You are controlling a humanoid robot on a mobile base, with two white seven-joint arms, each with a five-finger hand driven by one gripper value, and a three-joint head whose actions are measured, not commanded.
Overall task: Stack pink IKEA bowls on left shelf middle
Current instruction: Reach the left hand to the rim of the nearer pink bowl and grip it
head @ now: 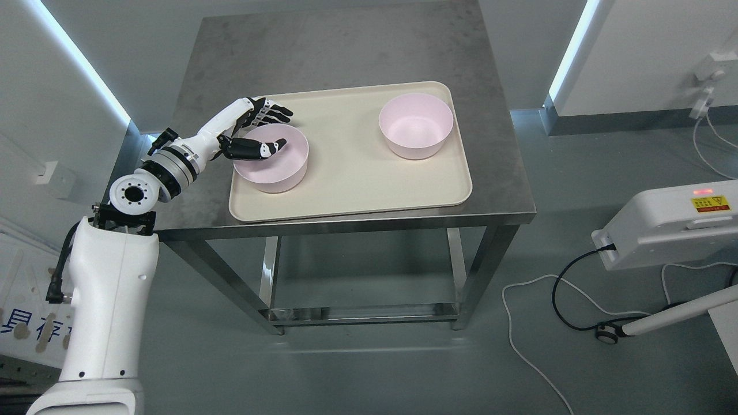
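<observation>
— So, where do the bowls sit right now?

— Both pink bowls are upright on the cream tray [351, 204], which lies on the steel table [496, 190]. The near bowl [275, 170] is at the tray's left end; the far bowl [415, 125] is toward the right, well apart from it. Neither is stacked yet.

— And the hand?

— The left hand [253, 129] is at the near bowl's left rim. Its thumb [259, 150] reaches over the rim into the bowl, while the fingers [271, 112] stretch out past the back of the rim. It reads as a pinch being set up on the wall, but the grip doesn't look closed: the fingers seem extended, not pressed to the bowl.

— Why take it by the rim?

— Probably because the bowl is wide and smooth; a thumb inside and fingers outside is the one hold that hand can span. It also leaves the bowl's bottom free to drop into the other bowl.

— Any risk?

— A one-sided pinch could tip the bowl as it lifts, I'd guess. The right arm isn't in view.

— And the shelf?

— No shelf shows; only the table.
</observation>
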